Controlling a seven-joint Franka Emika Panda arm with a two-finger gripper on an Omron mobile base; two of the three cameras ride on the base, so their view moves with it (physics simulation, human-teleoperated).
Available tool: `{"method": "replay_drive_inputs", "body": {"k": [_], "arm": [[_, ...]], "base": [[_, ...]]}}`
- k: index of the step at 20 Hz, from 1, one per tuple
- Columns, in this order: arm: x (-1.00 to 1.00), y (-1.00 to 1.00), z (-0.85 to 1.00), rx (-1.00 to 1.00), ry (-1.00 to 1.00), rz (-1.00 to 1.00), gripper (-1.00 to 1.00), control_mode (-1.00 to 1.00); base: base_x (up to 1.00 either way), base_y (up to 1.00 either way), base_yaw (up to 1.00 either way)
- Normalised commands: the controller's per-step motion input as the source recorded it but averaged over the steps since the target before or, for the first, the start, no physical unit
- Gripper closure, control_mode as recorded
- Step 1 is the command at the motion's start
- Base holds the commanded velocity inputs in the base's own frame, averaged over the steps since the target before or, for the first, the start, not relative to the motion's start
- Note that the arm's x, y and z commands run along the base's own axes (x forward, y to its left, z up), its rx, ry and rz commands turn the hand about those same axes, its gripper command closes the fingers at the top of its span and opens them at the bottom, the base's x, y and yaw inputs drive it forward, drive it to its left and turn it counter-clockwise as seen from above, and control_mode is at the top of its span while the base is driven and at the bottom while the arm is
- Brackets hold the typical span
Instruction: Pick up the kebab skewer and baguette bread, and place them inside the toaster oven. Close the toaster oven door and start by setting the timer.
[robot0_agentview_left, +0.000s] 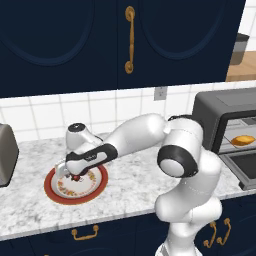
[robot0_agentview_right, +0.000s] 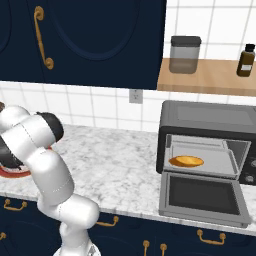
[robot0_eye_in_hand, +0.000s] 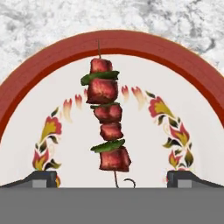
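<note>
On the red-rimmed plate (robot0_eye_in_hand: 39, 83) the kebab skewer (robot0_eye_in_hand: 106, 127) is seen lying flat, centred between the finger tips. It is judged light and rigid along its thin stick — the threaded chunks may turn or slip, so hold is best taken across the middle pieces. The gripper (robot0_eye_in_hand: 112, 178) is spread wide and holds nothing. The baguette bread (robot0_agentview_right: 186, 161) is already seated in the toaster oven (robot0_agentview_right: 200, 120) — the toaster oven door (robot0_agentview_right: 202, 196) is down.
</note>
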Motion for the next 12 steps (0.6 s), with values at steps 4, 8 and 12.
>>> {"method": "replay_drive_inputs", "body": {"k": [4, 8, 12], "arm": [[0.28, 0.10, -0.19, -0.01, 0.00, 0.01, -1.00, -1.00], [0.09, 0.10, -0.51, -0.01, 0.00, 0.00, -1.00, -1.00], [0.10, 0.20, -0.42, -0.01, 0.00, 0.00, -1.00, -1.00]], "base": [[0.00, 0.00, 0.00], [0.00, 0.00, 0.00], [0.00, 0.00, 0.00]]}}
